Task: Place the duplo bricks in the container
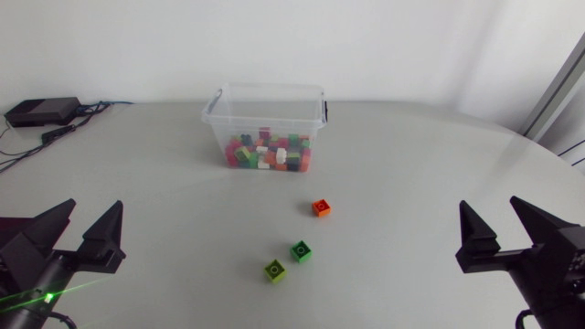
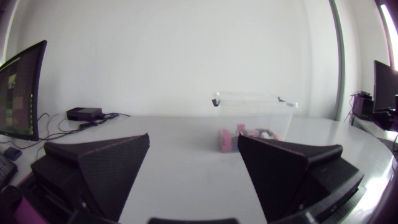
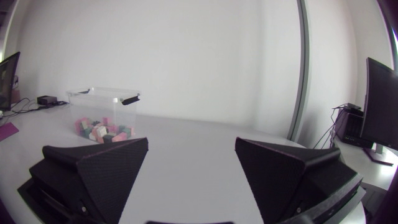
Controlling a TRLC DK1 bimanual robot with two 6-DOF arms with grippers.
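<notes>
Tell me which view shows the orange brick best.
Head view: the orange brick lies in the open on the table, in front of the container, with nothing covering it. Neither wrist view shows it; both show just the container.

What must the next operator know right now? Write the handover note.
Left gripper: open, empty, near left of the table.
Right gripper: open, empty, near right.
Clear container: far middle, open-topped.
Done: many mixed bricks already lie inside it.
Left: three duplo bricks on the table in front of the container. The orange-red brick is nearest it. The dark green brick and lime brick lie close together, nearer the arms.
</notes>
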